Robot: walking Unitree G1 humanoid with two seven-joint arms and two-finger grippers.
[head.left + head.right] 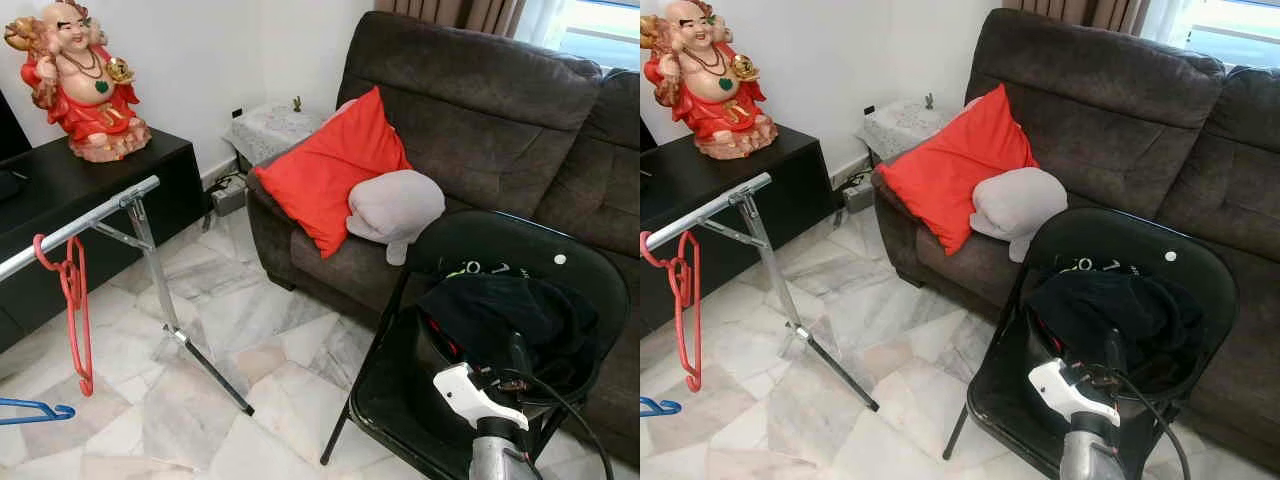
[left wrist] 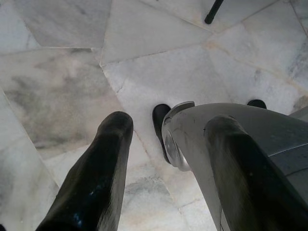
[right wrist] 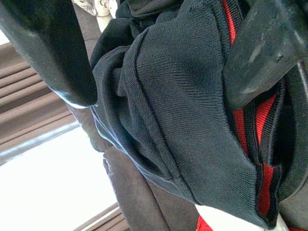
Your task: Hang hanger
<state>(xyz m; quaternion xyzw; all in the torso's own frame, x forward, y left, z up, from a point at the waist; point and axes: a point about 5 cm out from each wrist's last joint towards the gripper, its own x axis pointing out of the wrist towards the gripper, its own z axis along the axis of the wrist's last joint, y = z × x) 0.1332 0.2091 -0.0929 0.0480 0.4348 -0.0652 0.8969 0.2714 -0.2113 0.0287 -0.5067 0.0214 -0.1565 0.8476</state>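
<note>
Right pincer point(image 3: 159, 57) spread wide at ribbed dark knit garment point(image 1: 505, 310), red plastic hanger point(image 1: 72, 300) on chrome rail point(image 1: 80, 225)

Buddha statue point(image 1: 75, 75), red cushion point(image 1: 330, 170), brown sofa point(image 1: 480, 120)

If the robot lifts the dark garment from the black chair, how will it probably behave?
The dark garment is knitted and lies crumpled in folds on the black chair, so it will probably hang limp and stretch out when lifted. It looks light for its size. The right gripper is open right at the cloth, and its ribbed knit should not slip much between the fingers.
</note>
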